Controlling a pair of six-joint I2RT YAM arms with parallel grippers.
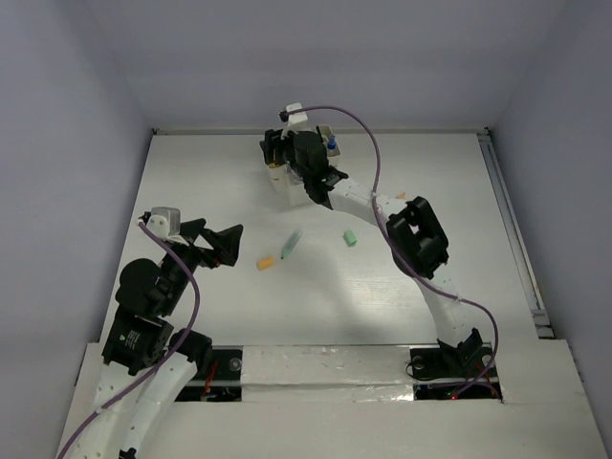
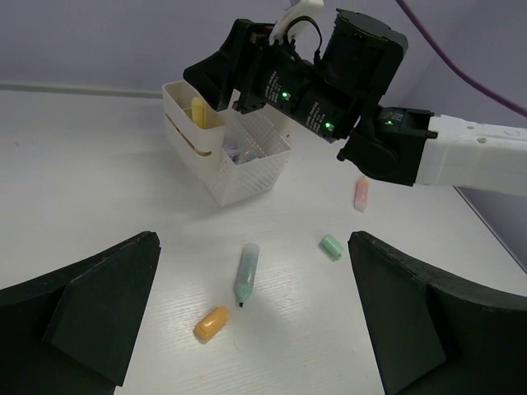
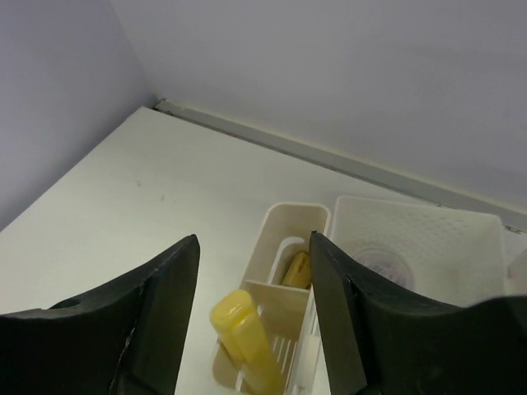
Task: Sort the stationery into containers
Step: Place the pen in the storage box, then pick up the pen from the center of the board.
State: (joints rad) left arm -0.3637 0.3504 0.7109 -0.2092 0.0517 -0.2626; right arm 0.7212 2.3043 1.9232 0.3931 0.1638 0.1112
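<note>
At 12 o'clock on the surface [image 1: 191, 191], the right gripper [image 3: 255, 247] hangs over the cream-white organizer [image 2: 247, 177], fingers apart.
A yellow block [image 3: 239, 333] stands upright in the organizer's narrow end compartment, below and between the parted fingers and touching neither; a second yellow piece [image 3: 295, 269] lies in the next slot. The round purple jar [image 3: 380, 265] sits in the mesh compartment beside it, and a blue-capped bottle [image 1: 332, 143] stands at the far side. Mid-surface lies the light green marker [image 1: 291, 243], with an orange block [image 1: 266, 262] at its 7 o'clock and a green block [image 1: 351, 237] at its 3 o'clock. At 8 o'clock the left gripper [image 1: 218, 244] hovers, fingers wide apart and holding nothing.
</note>
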